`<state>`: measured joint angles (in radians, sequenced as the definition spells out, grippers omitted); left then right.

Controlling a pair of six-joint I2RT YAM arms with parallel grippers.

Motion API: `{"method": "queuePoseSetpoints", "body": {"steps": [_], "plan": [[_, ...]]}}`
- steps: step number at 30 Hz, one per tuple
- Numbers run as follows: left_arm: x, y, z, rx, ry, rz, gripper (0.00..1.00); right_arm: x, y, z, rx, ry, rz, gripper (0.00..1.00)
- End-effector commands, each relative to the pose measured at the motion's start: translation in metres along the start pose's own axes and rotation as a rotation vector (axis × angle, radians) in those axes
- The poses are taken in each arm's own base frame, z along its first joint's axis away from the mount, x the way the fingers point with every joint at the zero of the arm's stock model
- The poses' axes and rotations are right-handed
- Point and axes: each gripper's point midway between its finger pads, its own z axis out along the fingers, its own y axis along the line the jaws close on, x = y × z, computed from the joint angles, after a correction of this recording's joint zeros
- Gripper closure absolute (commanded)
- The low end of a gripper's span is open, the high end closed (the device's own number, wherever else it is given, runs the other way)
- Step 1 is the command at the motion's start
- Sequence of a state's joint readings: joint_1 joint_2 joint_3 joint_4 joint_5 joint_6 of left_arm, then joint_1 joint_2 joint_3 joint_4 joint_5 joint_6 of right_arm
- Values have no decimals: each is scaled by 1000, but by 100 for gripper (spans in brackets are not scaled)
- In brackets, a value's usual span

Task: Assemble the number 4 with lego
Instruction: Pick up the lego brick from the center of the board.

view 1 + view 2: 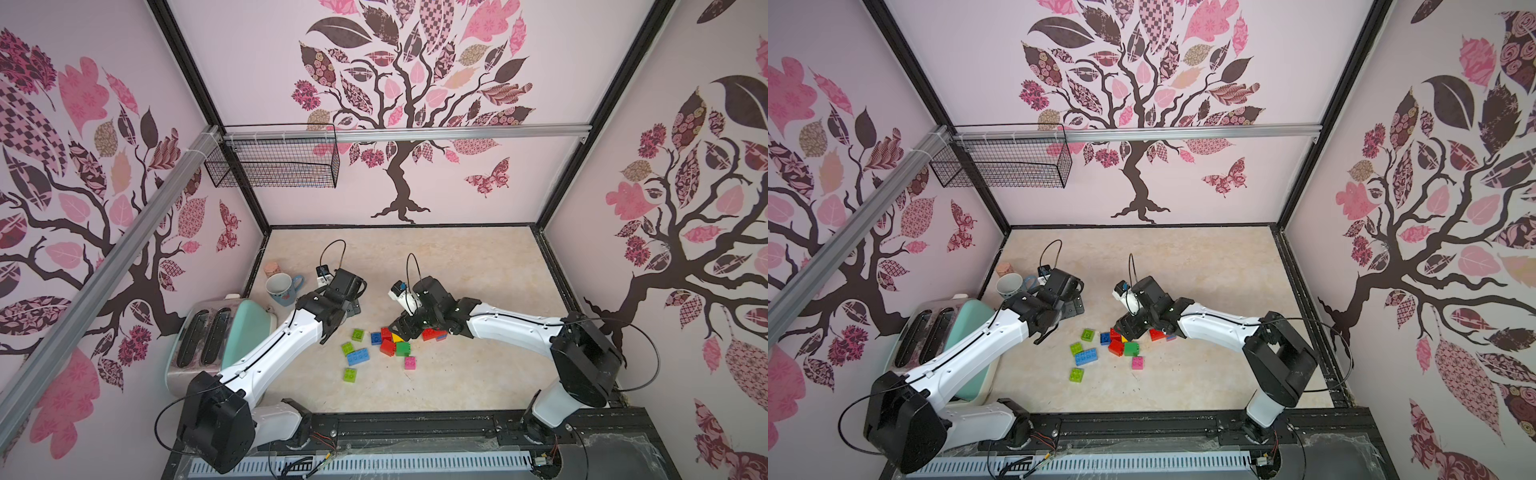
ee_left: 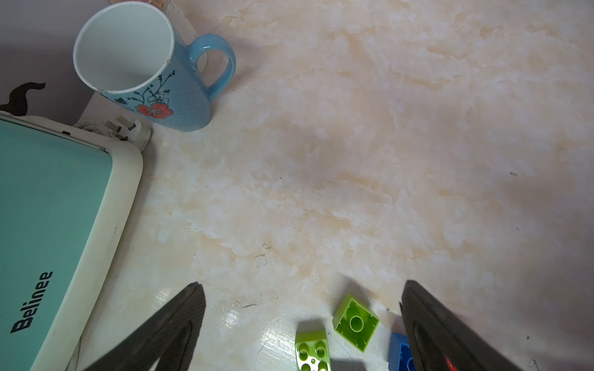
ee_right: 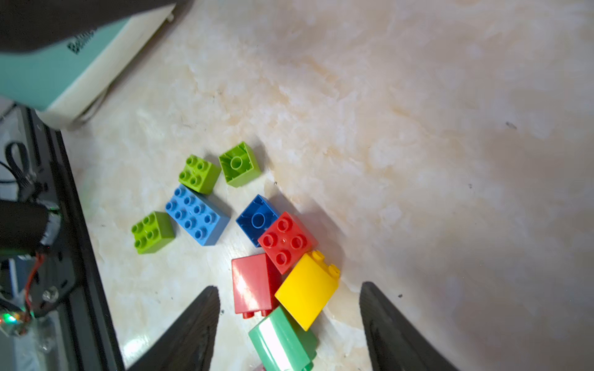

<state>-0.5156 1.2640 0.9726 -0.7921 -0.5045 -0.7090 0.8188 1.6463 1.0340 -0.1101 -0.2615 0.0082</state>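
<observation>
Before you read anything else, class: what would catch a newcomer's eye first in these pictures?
The bright toy bricks scattered between the robot's left arm and right arm. Then the pink tree wallpaper on all three walls, and the mint toaster with a blue mug beyond it, on the left.

- Toaster (image 1: 206, 332): mint and cream with a steel top and two slots, at the table's left edge. "Belinee" is printed on its side.
- Mug (image 1: 282, 289): blue with a white inside and a red flower, upright just behind the toaster.
- Small pinkish thing (image 1: 271, 268): behind the mug by the wall, too blurred to identify.
- Wire basket (image 1: 272, 162): black, hung on the rail (image 1: 415, 134).
- Table (image 1: 478, 270): marbled beige.
- Walls (image 1: 478, 199): pink with tree decals.
</observation>
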Motion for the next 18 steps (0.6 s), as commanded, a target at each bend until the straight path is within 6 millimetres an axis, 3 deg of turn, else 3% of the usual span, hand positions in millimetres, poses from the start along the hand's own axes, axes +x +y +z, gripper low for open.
{"method": "queuePoseSetpoints", "body": {"steps": [1,8,18], "plan": [[8,8,0,-5,9,-18,2,7,-2,8,-17,73,-195,27],[10,11,-1,-10,9,-17,2,2,5,31,-96,119,-326,26],[12,23,-5,-25,-15,-36,2,16,4,48,-137,184,-420,26]]}}
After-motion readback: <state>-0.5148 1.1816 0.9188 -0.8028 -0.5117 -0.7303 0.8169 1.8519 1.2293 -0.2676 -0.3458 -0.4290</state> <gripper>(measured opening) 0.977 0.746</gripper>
